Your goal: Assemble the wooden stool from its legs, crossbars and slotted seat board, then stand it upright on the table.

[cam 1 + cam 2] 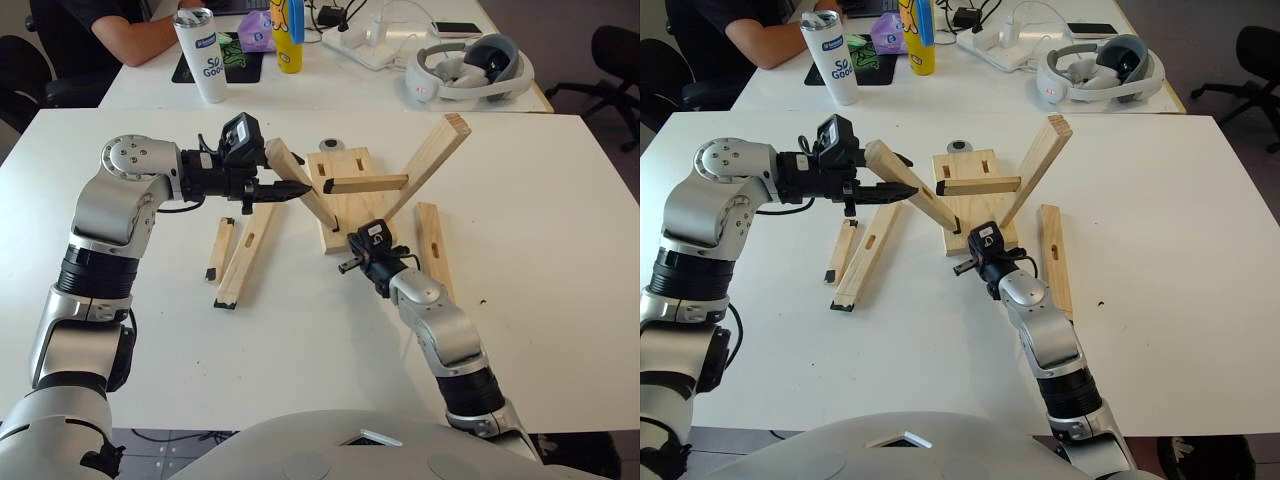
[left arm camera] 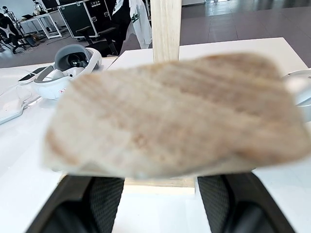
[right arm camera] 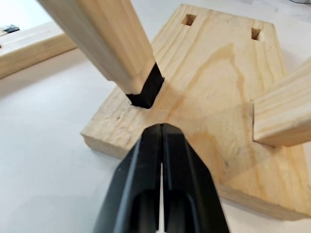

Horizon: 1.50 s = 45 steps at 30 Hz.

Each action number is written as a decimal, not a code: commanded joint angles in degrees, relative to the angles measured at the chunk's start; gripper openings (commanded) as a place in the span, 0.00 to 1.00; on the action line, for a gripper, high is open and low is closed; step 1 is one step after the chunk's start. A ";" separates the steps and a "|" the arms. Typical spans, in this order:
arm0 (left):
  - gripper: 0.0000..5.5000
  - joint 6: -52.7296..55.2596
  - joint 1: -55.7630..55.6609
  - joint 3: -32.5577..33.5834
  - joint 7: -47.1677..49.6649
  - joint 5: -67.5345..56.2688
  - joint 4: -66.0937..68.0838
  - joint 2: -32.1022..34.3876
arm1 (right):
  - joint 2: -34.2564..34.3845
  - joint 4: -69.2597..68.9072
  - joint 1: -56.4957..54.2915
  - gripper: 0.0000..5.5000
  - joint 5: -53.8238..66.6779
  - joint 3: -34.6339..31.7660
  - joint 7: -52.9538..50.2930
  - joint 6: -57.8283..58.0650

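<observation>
surface: white table (image 1: 560, 300), seat board (image 1: 342, 168) flat mid-table, 2 legs (image 1: 425, 168) slotted in | left gripper (image 1: 292, 190): clamped on left leg (image 1: 315, 203) | right gripper (image 3: 162, 128): closed, tips at board's near edge | room: rear table (image 1: 330, 88), headset (image 1: 470, 65), tumbler (image 1: 203, 55)

White table (image 1: 540, 200) carries seat board (image 1: 345, 165); leg (image 1: 250, 255) and crossbar (image 1: 221, 248) left; second leg (image 1: 433, 245) right.

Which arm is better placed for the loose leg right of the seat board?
Right. The right gripper sits shut at the seat board near the loose leg; the left gripper holds a tilted leg.
</observation>
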 commanded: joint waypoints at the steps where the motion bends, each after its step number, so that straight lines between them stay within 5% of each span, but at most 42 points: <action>1: 0.38 2.64 -3.21 -1.82 -1.34 2.25 2.02 1.25 | -0.06 0.56 1.26 0.00 -0.08 1.30 0.41 5.13; 29: 0.38 4.79 -4.11 -8.88 1.97 8.52 3.08 -3.96 | -1.74 0.65 1.45 0.00 -0.11 4.93 2.74 9.65; 45: 0.38 5.82 -4.55 -9.39 1.68 8.61 5.64 -4.15 | 3.79 -12.15 -0.22 0.00 9.19 -4.19 4.82 -13.13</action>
